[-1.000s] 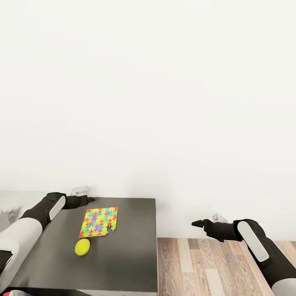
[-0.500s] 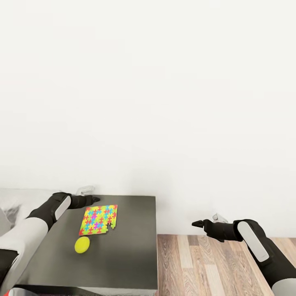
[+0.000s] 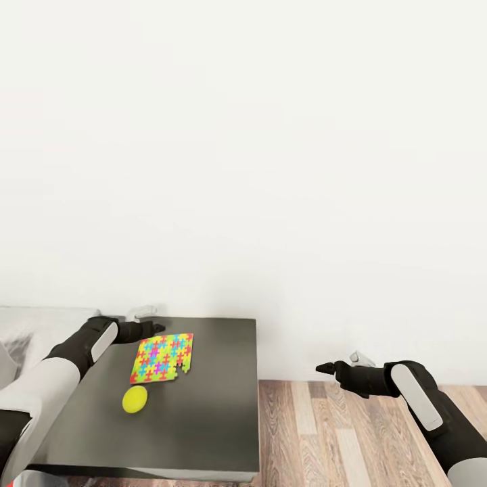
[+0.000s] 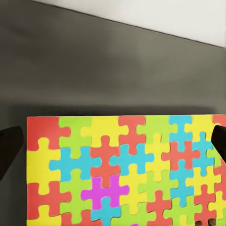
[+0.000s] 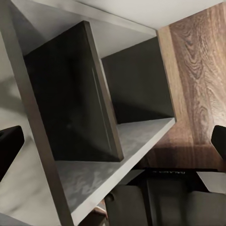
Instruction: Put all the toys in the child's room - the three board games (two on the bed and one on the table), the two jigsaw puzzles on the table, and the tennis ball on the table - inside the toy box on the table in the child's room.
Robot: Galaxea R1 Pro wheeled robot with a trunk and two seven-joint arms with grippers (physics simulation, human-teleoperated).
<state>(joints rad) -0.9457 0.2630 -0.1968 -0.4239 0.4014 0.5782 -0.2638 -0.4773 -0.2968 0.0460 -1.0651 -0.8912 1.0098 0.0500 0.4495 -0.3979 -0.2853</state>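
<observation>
One jigsaw puzzle (image 3: 162, 358), a flat sheet of yellow, red, blue and green pieces, lies on the dark grey section of the table (image 3: 216, 419). The yellow-green tennis ball (image 3: 134, 399) rests just in front of it. My left gripper (image 3: 157, 329) hovers at the puzzle's far left corner. In the left wrist view the gripper (image 4: 114, 141) is open, its fingertips (image 4: 9, 146) spread wide over the puzzle (image 4: 117, 174). My right gripper (image 3: 323, 369) hangs open over the wood floor, right of the table. The board games and bed are out of view.
A white wall stands right behind the table. A light grey sloping edge (image 3: 5, 362) shows at the far left; I cannot tell what it is. Wood plank floor (image 3: 338, 433) lies to the right. The right wrist view faces dark open shelving (image 5: 94, 94) under the table.
The camera has tilted slightly, bringing the table's front edge further into view. My left gripper has crept a little rightward toward the puzzle's corner. The right arm, puzzle and ball have not moved.
</observation>
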